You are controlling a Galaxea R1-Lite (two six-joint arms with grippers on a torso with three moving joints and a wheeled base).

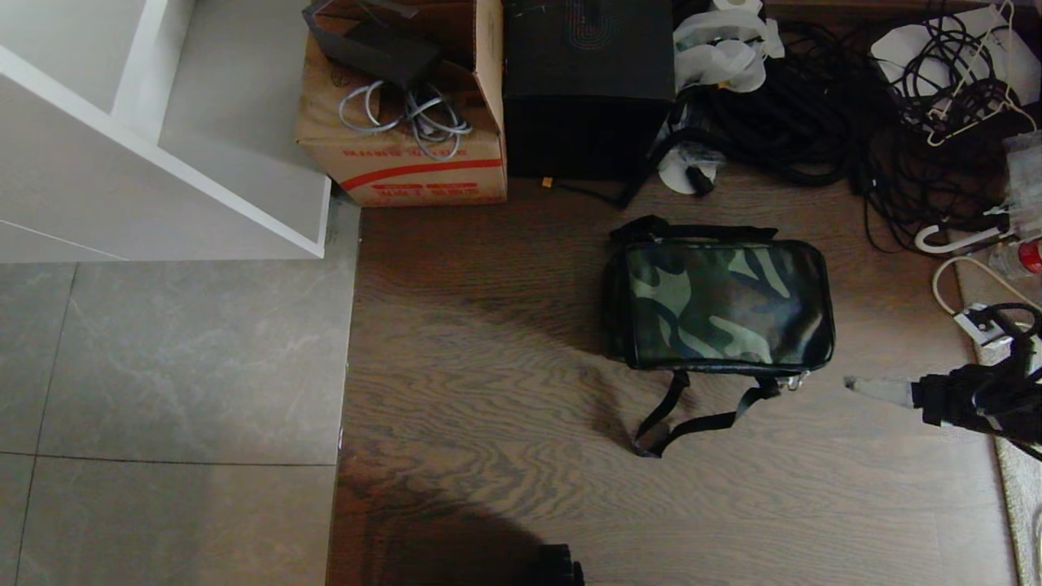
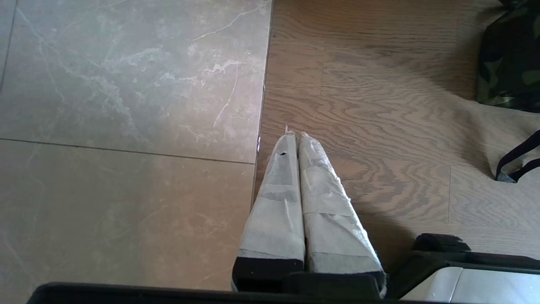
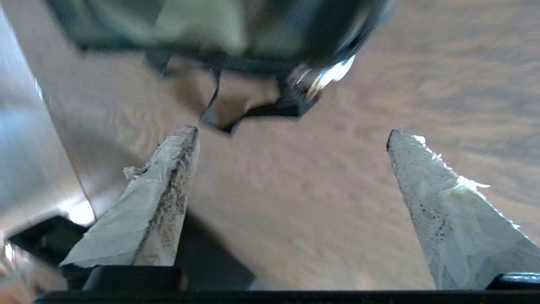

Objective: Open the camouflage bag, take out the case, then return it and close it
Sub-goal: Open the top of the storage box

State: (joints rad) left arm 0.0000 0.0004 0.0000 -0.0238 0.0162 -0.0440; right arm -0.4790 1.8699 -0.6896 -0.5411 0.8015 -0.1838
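Right pincer (image 3: pixel 291 135): its two tape-wrapped fingers (image 3: pixel 164 198) stand spread wide apart with nothing between them. In the head view it enters from the right edge, a pale fingertip pointing toward the near right corner of the bag, close to it but apart.

The boxy soft camouflage bag (image 1: pixel 720 305) in green, black and tan with black trim lies on the brown wood-grain floor (image 1: pixel 488 366), lid shut. Its black shoulder strap (image 1: pixel 684 415) trails in a loop over the floor on the near side, and a bright metal buckle (image 3: pixel 325 76) at the bag's corner sits just beyond the fingertips in the right wrist view. The case cannot be seen.

Left pincer (image 2: pixel 295 136): taped fingers pressed together, empty, hanging over the seam between the wood floor and the grey stone tiles (image 2: pixel 126 126), well apart from the bag.

Beyond the bag stand a brown cardboard carton (image 1: pixel 407 122) with red print, a tall plain black box (image 1: pixel 586 89), and a tangle of black cables (image 1: pixel 855 122).
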